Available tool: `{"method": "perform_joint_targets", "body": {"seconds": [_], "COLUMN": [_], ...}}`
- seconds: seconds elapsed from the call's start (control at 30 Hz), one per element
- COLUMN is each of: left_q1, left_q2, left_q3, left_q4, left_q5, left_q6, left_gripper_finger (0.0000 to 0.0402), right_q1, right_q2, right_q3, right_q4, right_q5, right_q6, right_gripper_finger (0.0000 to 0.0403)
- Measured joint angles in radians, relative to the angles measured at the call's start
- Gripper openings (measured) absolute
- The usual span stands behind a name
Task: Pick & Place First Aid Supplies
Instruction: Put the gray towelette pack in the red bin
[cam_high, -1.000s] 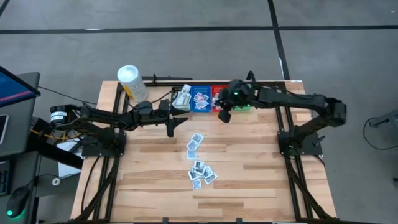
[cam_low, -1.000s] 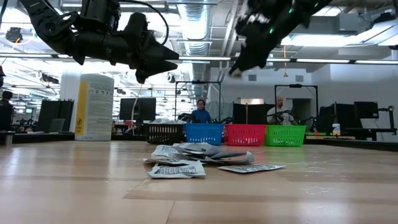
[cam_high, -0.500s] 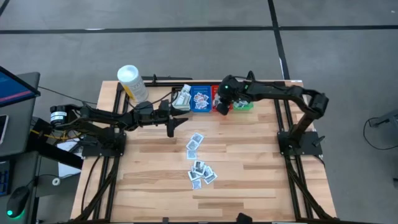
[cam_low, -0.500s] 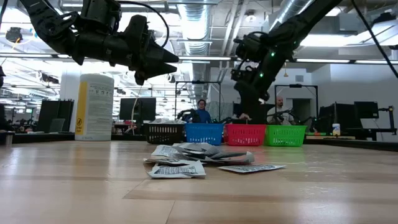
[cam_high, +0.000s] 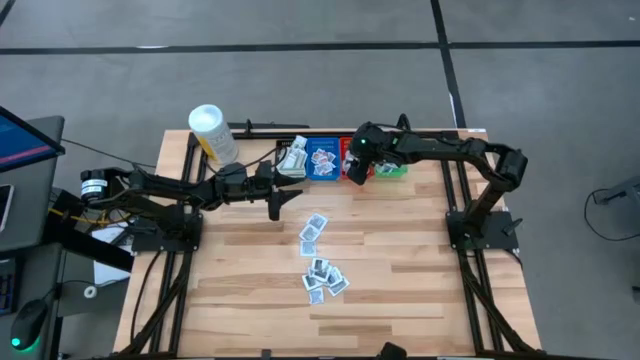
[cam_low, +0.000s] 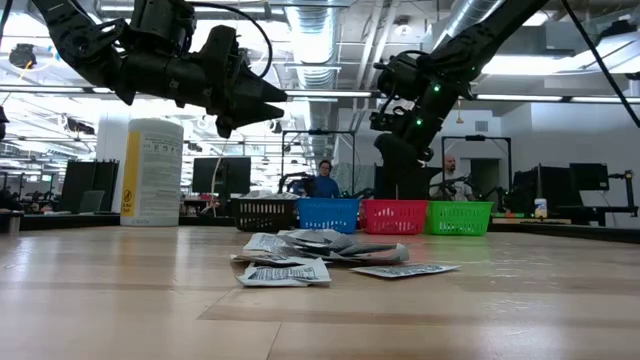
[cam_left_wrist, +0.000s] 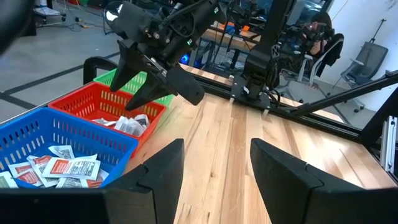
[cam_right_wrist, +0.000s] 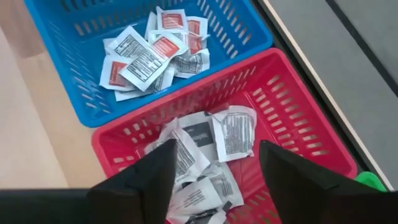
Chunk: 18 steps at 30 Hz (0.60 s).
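The right hand (cam_high: 357, 168) hangs over the red bin (cam_right_wrist: 298, 118) at the far edge of the desk (cam_high: 400, 260), its two fingers (cam_right_wrist: 149, 180) spread apart with nothing between them. Directly below it, inside the red bin, lie several white packets (cam_right_wrist: 231, 134) with dark print, some crumpled. Right beside that, the blue bin (cam_right_wrist: 93, 37) holds packets with red marks (cam_right_wrist: 143, 59). A green bin (cam_low: 459, 216) stands on the red bin's other side, and a black bin (cam_low: 264, 213) sits beyond the blue one, also with packets in it.

The left hand (cam_high: 283, 198) hovers above the desk near the black bin, its fingers (cam_left_wrist: 155, 171) parted and empty, pointing toward the row of bins.

Out in the middle of the desk, well apart from the bins, a loose scatter of first aid packets (cam_high: 322, 270) lies flat on the wood, some overlapping. A white tub with a yellow label (cam_high: 212, 132) stands at the far left corner. People (cam_low: 323, 180) are visible in the room behind the desk.
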Motion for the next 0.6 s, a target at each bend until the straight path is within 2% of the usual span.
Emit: {"method": "perform_joint_targets", "body": {"seconds": [0.13, 0.33, 0.6], "left_q1": [0.0, 0.0, -0.005], "left_q2": [0.0, 0.0, 0.0], "left_q3": [0.0, 0.0, 0.0], "left_q4": [-0.006, -0.008, -0.045], "left_q5": [0.0, 0.0, 0.0], "left_q6": [0.0, 0.0, -0.042], "left_gripper_finger": [0.0186, 0.0186, 0.0186], "right_q1": [0.012, 0.062, 0.212], "right_q2": [0.0, 0.0, 0.0], "right_q3": [0.0, 0.0, 0.0], "right_q4": [0.0, -0.001, -0.002], "right_q5": [0.0, 0.0, -0.005], "right_q6": [0.022, -0.017, -0.062], "right_gripper_finger": [0.0235, 0.023, 0.0228]}}
